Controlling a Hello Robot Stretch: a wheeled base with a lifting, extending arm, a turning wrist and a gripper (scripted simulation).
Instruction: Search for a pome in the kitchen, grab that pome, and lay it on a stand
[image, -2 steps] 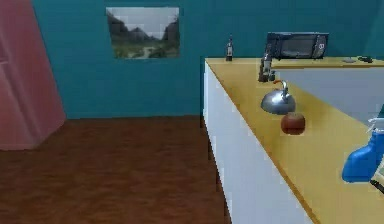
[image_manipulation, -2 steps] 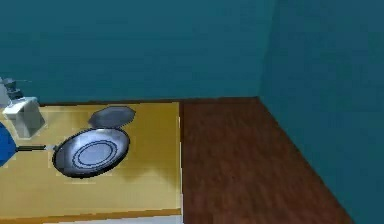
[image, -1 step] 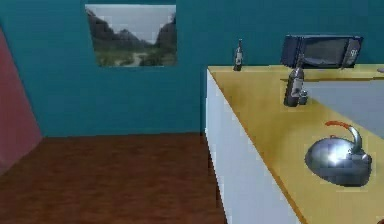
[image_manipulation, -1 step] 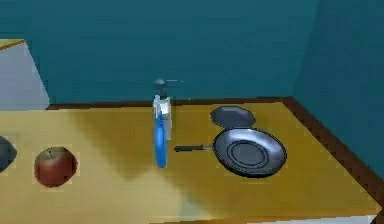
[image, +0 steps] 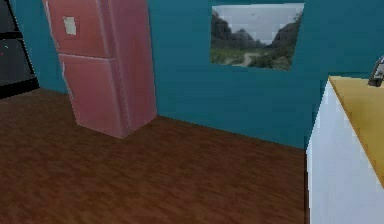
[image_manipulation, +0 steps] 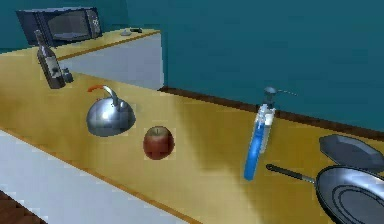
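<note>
The round red-brown apple (image_manipulation: 158, 142) lies on the yellow wooden bench (image_manipulation: 30, 100), just beside the domed steel kettle (image_manipulation: 110, 116). I think the reach should avoid the kettle and the tall blue spray bottle (image_manipulation: 259, 145). The state of the fingers I cannot tell. The room has teal walls (image: 180, 70) and a pink fridge (image: 100, 60).

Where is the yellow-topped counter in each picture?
Forward view: counter at the right edge, white side showing.
Arm side view: counter across the lower half, bearing kettle and apple.
Shared landmark: the teal wall behind it.
</note>
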